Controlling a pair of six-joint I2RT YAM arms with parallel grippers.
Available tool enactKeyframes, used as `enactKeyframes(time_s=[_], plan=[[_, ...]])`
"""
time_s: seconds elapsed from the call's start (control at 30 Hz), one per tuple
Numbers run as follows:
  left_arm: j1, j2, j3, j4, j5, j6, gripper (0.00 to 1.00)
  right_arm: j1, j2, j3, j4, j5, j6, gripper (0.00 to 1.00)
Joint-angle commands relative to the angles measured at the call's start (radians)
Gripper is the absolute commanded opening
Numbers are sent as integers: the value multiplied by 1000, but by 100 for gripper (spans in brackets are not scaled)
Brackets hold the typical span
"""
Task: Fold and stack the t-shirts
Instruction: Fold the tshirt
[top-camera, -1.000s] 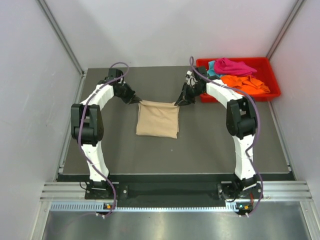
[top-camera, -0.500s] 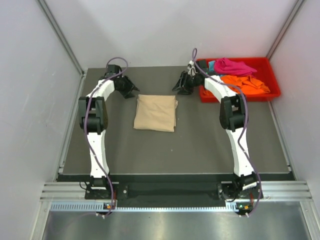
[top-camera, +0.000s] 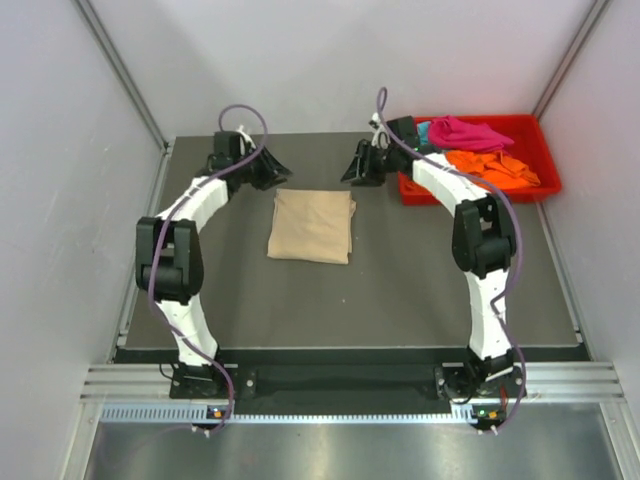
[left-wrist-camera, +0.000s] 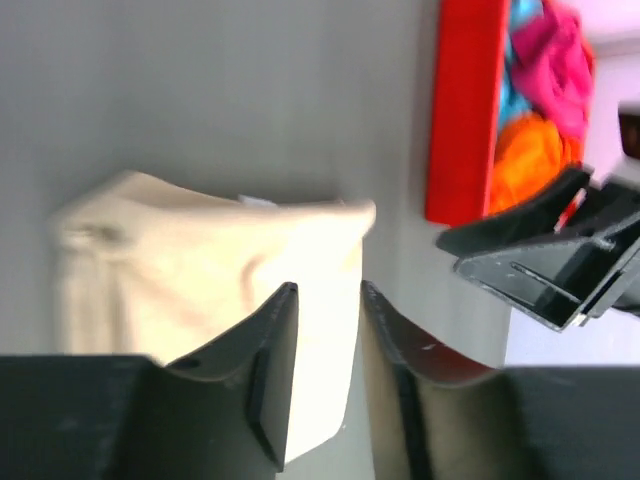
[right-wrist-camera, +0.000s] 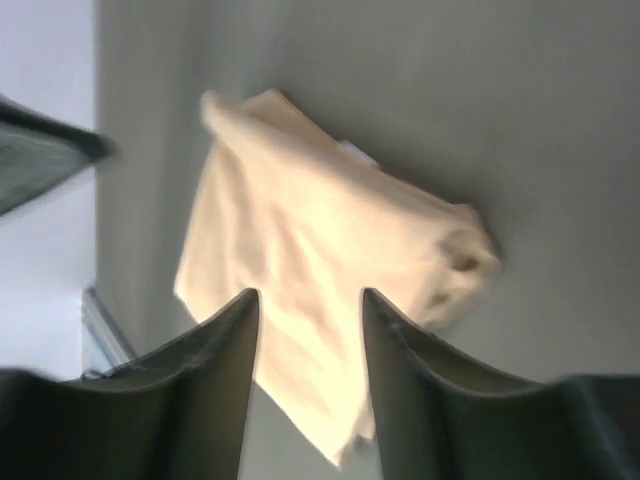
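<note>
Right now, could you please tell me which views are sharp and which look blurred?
Top external: sharp and evenly lit, the beige t-shirt crisp on the dark table. Left wrist: blurred, with the shirt's edges and the red tray smeared. Right wrist: also soft, the shirt's outline fuzzy.

My overhead view is bright, evenly lit from above and sharp, with soft glare on the metal strip (top-camera: 330, 440) along the bottom and barely any shadows. Both wrist views are smeared: the beige t-shirt (left-wrist-camera: 190, 260) looks washed pale with soft edges, and the red tray (left-wrist-camera: 462, 110) at upper right is fuzzy.
</note>
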Motion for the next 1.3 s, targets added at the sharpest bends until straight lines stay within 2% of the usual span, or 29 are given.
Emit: enactKeyframes(time_s=[0.0,0.03,0.13,0.3,0.4,0.53,0.63,0.7,0.8,0.93,1.03,1.13,1.27], plan=[[-28,50,-134,333,102,-113,33,56,-17,-91,315,-75,126,40],[-28,63,-152,407,112,-163,29,59,-8,-144,387,-92,173,25],[-25,154,-176,605,161,-269,24,73,50,-178,585,-129,304,8],[-21,303,-144,739,172,-340,22,95,144,-175,712,-109,376,5],[-9,366,-111,757,162,-351,22,76,184,-191,787,-99,399,5],[17,453,-41,759,177,-348,22,35,246,-180,800,-90,411,5],[31,481,7,735,206,-345,23,7,273,-162,757,-73,384,6],[34,487,31,684,204,-297,24,-16,277,-125,670,-40,345,6],[35,475,108,497,191,-188,29,-34,280,-45,529,-18,269,6],[34,388,154,388,186,-113,38,-36,234,81,325,11,143,8],[34,303,177,230,174,-29,42,-33,181,165,161,48,68,11],[32,195,106,159,165,1,44,-13,97,151,56,43,9,17],[22,75,-94,262,214,-96,41,36,-11,4,41,-33,3,25]])
